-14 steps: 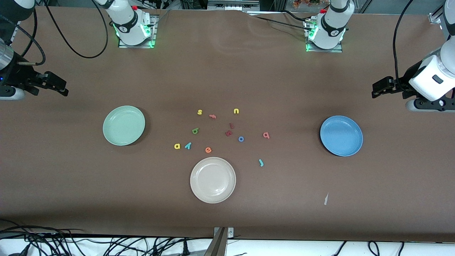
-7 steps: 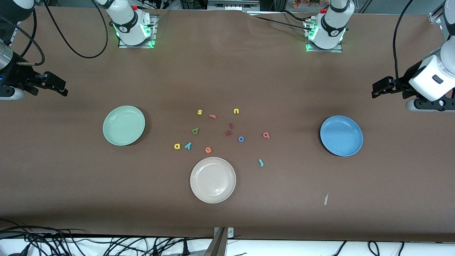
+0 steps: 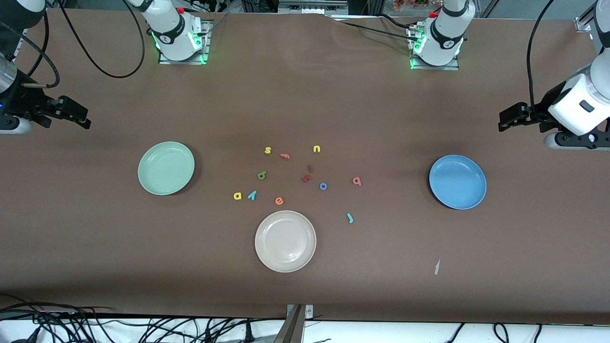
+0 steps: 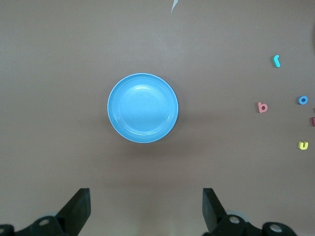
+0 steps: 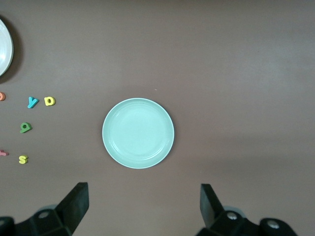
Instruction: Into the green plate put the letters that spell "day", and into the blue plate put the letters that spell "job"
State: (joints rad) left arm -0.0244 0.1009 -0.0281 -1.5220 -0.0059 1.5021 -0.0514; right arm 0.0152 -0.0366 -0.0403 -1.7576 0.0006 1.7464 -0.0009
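Observation:
The green plate (image 3: 166,168) (image 5: 138,132) lies toward the right arm's end and the blue plate (image 3: 457,182) (image 4: 142,108) toward the left arm's end; nothing lies in either. Between them, scattered on the table, are the olive d (image 3: 261,175), yellow a (image 3: 237,196), teal y (image 3: 252,195), teal j (image 3: 350,218), blue o (image 3: 323,186) and salmon b (image 3: 356,181). My right gripper (image 3: 85,119) (image 5: 142,204) hangs open over bare table beside the green plate. My left gripper (image 3: 504,122) (image 4: 146,206) hangs open over bare table beside the blue plate. Neither holds anything.
A beige-white plate (image 3: 285,241) sits nearer the front camera than the letters. Yellow s (image 3: 268,150) and u (image 3: 317,149), a salmon f (image 3: 285,156), two dark red letters (image 3: 307,177) and an orange e (image 3: 279,201) lie among the rest. A grey scrap (image 3: 436,267) lies near the front edge.

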